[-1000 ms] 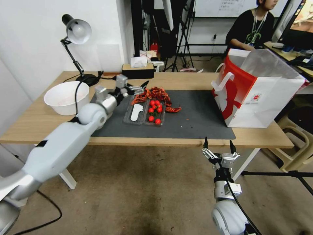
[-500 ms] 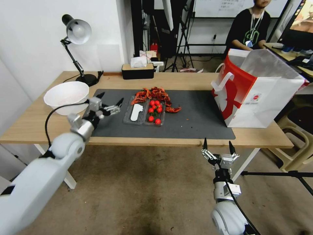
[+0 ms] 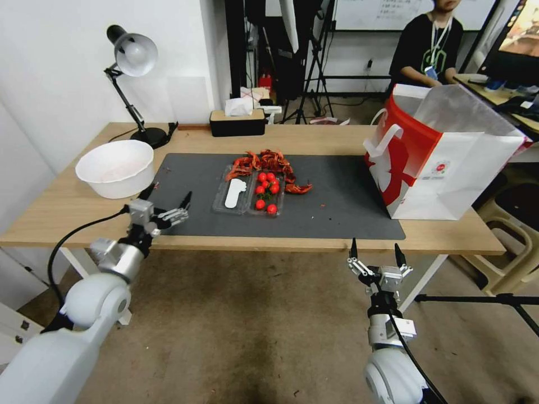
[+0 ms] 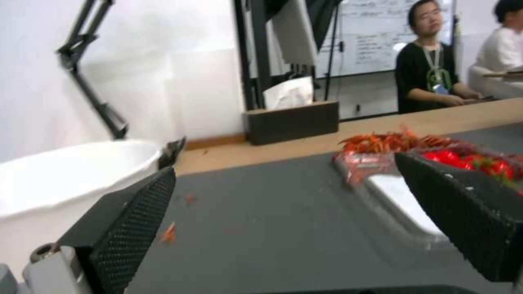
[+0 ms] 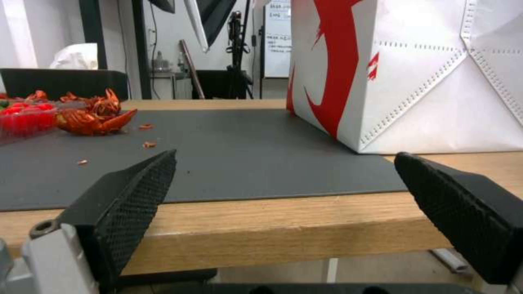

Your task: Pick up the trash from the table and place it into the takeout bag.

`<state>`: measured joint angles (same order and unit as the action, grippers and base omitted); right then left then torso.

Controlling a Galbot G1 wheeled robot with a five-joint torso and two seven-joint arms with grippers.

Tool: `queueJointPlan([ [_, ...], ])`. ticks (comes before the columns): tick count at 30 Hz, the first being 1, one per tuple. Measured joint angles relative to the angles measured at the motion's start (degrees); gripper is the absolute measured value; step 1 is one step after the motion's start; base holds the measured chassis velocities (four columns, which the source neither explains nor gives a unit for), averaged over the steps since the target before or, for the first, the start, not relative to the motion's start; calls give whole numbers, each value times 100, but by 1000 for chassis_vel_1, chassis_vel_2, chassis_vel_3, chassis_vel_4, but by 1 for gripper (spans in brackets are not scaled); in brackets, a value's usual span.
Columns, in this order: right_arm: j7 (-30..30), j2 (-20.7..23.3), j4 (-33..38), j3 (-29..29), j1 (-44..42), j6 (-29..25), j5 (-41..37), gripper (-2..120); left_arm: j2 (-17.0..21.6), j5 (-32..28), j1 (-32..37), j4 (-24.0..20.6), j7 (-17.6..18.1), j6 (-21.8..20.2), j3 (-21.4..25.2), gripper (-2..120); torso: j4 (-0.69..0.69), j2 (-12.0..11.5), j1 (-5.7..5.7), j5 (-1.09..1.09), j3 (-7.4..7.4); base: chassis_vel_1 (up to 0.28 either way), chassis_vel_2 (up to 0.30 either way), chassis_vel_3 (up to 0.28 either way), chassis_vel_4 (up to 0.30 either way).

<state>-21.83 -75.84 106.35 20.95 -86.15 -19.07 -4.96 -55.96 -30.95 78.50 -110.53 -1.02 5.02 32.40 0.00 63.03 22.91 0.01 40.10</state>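
The trash on the dark grey mat (image 3: 337, 207) is a clear plastic tray (image 3: 247, 196) of red tomatoes with a heap of red crayfish shells (image 3: 269, 161) behind it. In the left wrist view the tray (image 4: 403, 196) and the shells (image 4: 381, 143) lie ahead of the fingers. My left gripper (image 3: 168, 194) hovers open and empty over the mat's front left corner, well short of the tray. My right gripper (image 3: 374, 252) hangs open and empty just in front of the table's front edge. The red and white takeout bag (image 3: 449, 168) stands upright at the table's right end.
A white round basin (image 3: 115, 167) sits on the light-wood table (image 3: 67, 207) left of the mat, close to my left gripper. A desk lamp (image 3: 132, 53) and a dark tissue box (image 3: 237, 122) stand at the back. Small red scraps (image 5: 147, 143) dot the mat.
My left arm has drawn back from the crayfish heap towards the table's front left edge and dropped lower, still open and empty. The right arm has stayed put.
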Motion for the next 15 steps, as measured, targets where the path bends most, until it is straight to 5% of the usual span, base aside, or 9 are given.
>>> queueJointPlan([
  [15, -2, 37, 66, -40, -46, -42, -1, 100, -586, 498, 1277, -408, 130, 334, 619, 100, 0, 0, 0, 0, 0, 0, 0, 0, 0],
])
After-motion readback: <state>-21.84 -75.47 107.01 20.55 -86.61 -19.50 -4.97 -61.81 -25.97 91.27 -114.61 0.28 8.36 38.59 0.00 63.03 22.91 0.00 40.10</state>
